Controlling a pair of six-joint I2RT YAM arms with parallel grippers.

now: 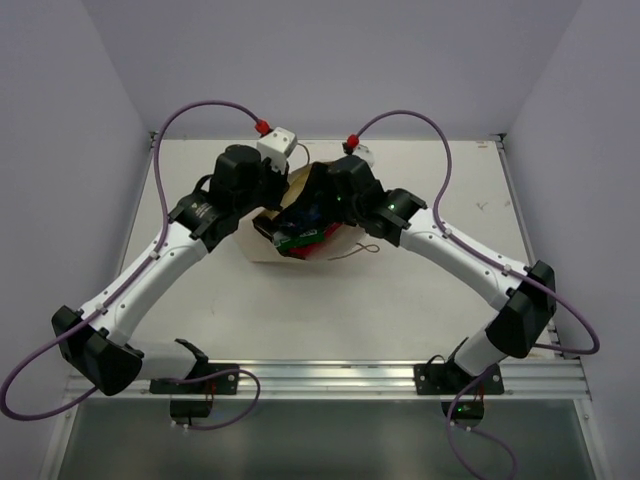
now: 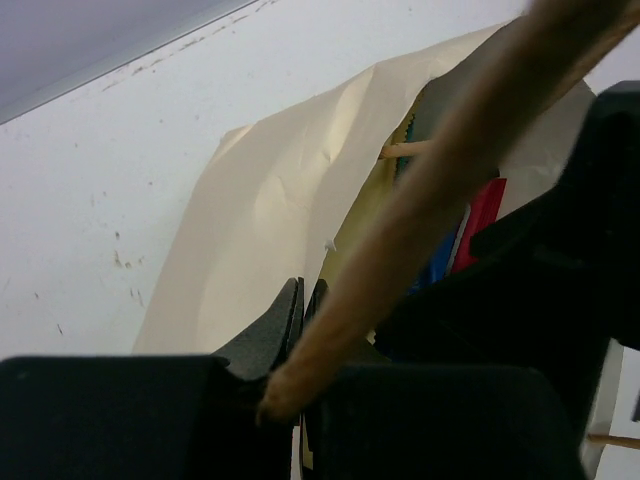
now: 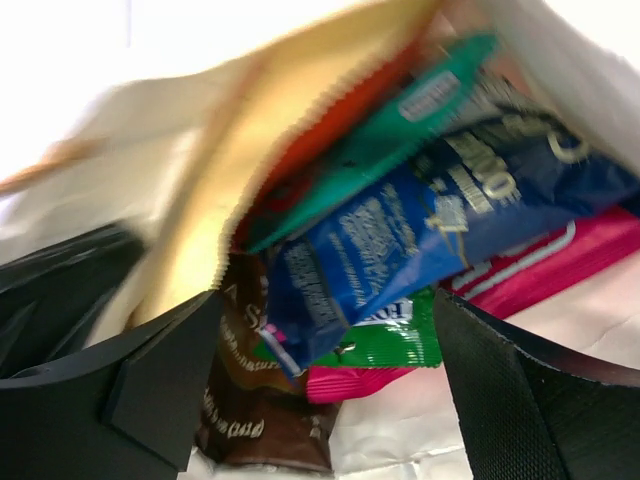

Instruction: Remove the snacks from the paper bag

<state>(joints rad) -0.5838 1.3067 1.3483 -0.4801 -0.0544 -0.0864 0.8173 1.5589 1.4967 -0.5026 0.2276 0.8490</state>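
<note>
While L gripper is pinching paper bag rim, we are seeing R gripper hanging spread wide at bag mouth, blue pack btw its jaws.

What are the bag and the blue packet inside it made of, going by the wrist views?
Paper bag: matte cream paper, creased, with a serrated-cut mouth edge. Blue packet: looks like glossy printed plastic or foil film, judging by its sheen and crinkles.

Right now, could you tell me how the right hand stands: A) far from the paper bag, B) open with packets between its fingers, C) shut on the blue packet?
B: the right hand is open, fingers either side of the blue packet at the mouth of the paper bag.
</note>
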